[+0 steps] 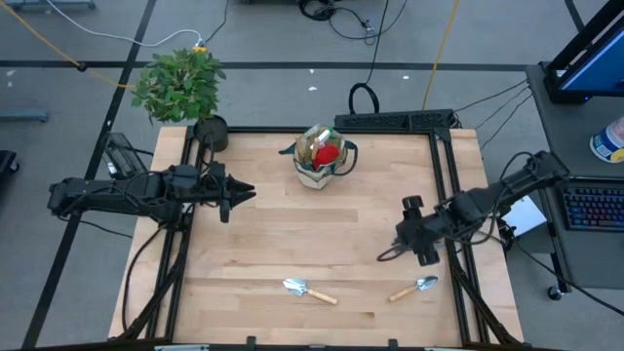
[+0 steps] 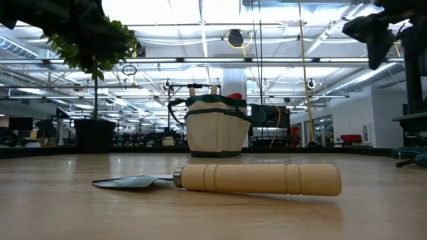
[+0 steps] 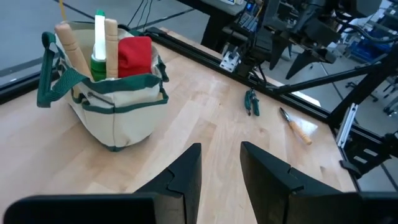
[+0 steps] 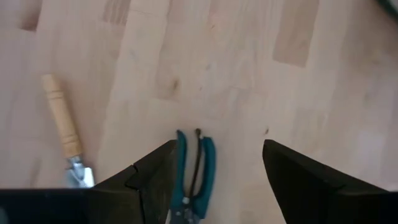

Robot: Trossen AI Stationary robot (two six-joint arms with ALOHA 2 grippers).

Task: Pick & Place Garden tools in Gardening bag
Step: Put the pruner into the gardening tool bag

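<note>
The beige gardening bag (image 1: 325, 158) with green trim stands at the table's far middle. It holds wooden handles, a green-white bottle (image 3: 99, 46) and a red glove (image 3: 134, 56). Pruning shears (image 4: 193, 174) with teal handles lie flat on the table at the right. Two wooden-handled trowels (image 1: 308, 291) (image 1: 414, 288) lie flat near the front edge. My right gripper (image 4: 217, 149) is open and hangs above the shears without touching them. My left gripper (image 3: 221, 171) is open and empty at the table's left, pointing toward the bag.
A leafy potted plant (image 1: 185, 93) in a black pot stands at the table's far left corner. A black frame rail (image 1: 395, 121) runs along the far edge behind the bag. Bare wood lies between the bag and the trowels.
</note>
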